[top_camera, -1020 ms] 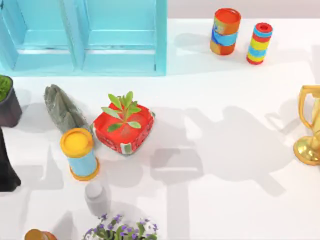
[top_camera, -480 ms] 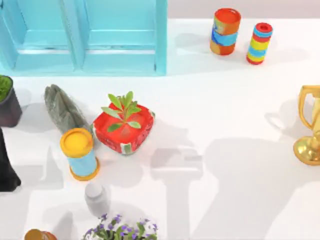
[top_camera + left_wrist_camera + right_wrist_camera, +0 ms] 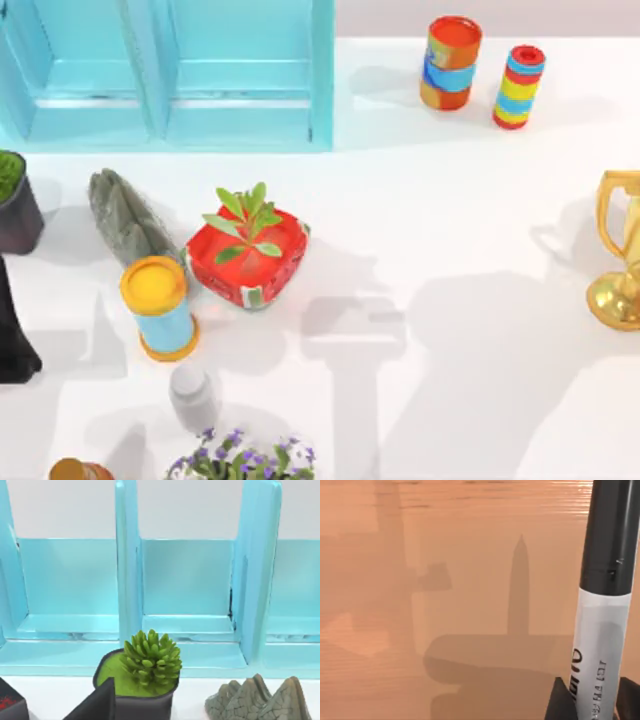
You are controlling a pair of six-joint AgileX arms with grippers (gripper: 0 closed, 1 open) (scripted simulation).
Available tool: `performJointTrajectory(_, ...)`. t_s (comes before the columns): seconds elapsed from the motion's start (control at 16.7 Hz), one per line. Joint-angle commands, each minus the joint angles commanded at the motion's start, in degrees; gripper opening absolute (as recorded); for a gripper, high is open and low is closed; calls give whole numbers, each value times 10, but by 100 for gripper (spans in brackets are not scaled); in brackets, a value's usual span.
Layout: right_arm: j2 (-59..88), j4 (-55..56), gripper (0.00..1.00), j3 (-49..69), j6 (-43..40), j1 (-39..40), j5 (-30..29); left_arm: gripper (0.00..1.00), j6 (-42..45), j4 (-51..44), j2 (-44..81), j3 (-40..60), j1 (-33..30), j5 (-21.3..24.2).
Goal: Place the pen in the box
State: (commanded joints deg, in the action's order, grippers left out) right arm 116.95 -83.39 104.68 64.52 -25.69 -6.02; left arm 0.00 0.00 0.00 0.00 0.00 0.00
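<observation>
In the right wrist view the pen (image 3: 602, 605) stands upright, with a black cap above a grey printed band. My right gripper (image 3: 592, 707) is shut on its lower end, a dark finger (image 3: 560, 702) on either side. Behind the pen lies an orange-brown wood-grained surface (image 3: 445, 580) that carries the pen's shadow; I cannot tell whether it belongs to the box. My left arm looks at the blue shelf (image 3: 185, 580) from low over the table's left side. A dark wedge (image 3: 97, 705) sits at the edge of that view.
The blue shelf (image 3: 170, 70) fills the back left. In front of it are a red planter (image 3: 247, 255), a grey rock (image 3: 125, 215), a yellow-lidded can (image 3: 158, 305), a grey bottle (image 3: 192, 393), flowers (image 3: 240, 460) and a potted succulent (image 3: 12, 200). Two striped cans (image 3: 450, 60) stand at the back and a gold trophy (image 3: 620, 250) at the right.
The arm shadow on the right half of the table has slid toward the front right and grown broader. None of the objects on the table has moved.
</observation>
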Motion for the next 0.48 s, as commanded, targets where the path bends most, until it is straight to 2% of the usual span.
performJointTrajectory(0.24,-3,50,0,-58,36,62,0,100,0,0,0,0,0,0)
performJointTrajectory(0.48,-11,113,0,-132,34,48,2,100,0,0,0,0,0,0)
